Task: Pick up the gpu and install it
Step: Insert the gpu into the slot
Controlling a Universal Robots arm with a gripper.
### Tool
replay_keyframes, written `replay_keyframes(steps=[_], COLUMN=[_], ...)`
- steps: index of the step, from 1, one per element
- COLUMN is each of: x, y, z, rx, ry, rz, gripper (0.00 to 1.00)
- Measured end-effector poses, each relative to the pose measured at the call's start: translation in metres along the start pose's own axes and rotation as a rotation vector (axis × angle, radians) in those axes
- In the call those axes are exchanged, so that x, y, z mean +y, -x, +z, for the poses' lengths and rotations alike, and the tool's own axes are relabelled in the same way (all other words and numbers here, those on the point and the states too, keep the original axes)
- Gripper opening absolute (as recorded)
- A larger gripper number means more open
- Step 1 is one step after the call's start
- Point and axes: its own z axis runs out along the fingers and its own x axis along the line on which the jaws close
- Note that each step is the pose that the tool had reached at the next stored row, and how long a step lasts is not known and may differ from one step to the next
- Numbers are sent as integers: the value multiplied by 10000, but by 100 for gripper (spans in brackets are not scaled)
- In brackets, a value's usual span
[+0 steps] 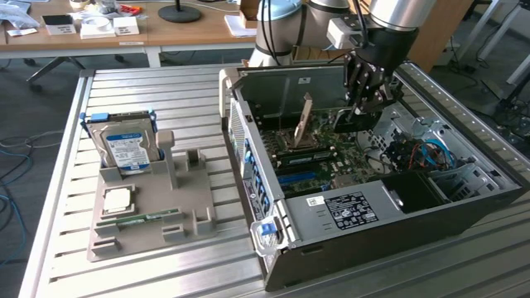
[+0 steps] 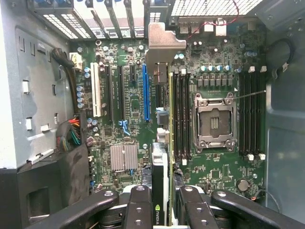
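Observation:
My gripper (image 1: pixel 365 99) hangs inside the open computer case (image 1: pixel 331 248), above the motherboard (image 1: pixel 331 158). It is shut on the gpu (image 1: pixel 354 120), which hangs below the fingers as a dark card. In the wrist view the gpu (image 2: pixel 158 191) is seen edge-on between the two black fingers (image 2: pixel 138 205): black cooler with a green logo, thin green board, and silver end bracket (image 2: pixel 163 43) at the far end. The card hovers just beside the long blue slot (image 2: pixel 145 93), between it and the black memory slots (image 2: pixel 181 114). Whether it touches the board I cannot tell.
Outside the case, on the slatted metal table (image 1: pixel 58 186), a grey holder (image 1: pixel 153 214) carries a hard drive with a blue-white label (image 1: pixel 124 146), a square chip (image 1: pixel 116 198) and a memory stick (image 1: pixel 149 217). Case walls and cables (image 1: pixel 422 155) crowd the gripper.

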Motion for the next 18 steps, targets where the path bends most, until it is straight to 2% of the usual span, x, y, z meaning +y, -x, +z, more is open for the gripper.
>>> replay_keyframes(steps=[7,18], x=[0,1], y=[0,-3], z=[4,88], rx=[-3,1], ry=[-1,0], rz=[0,0], gripper=[27,27])
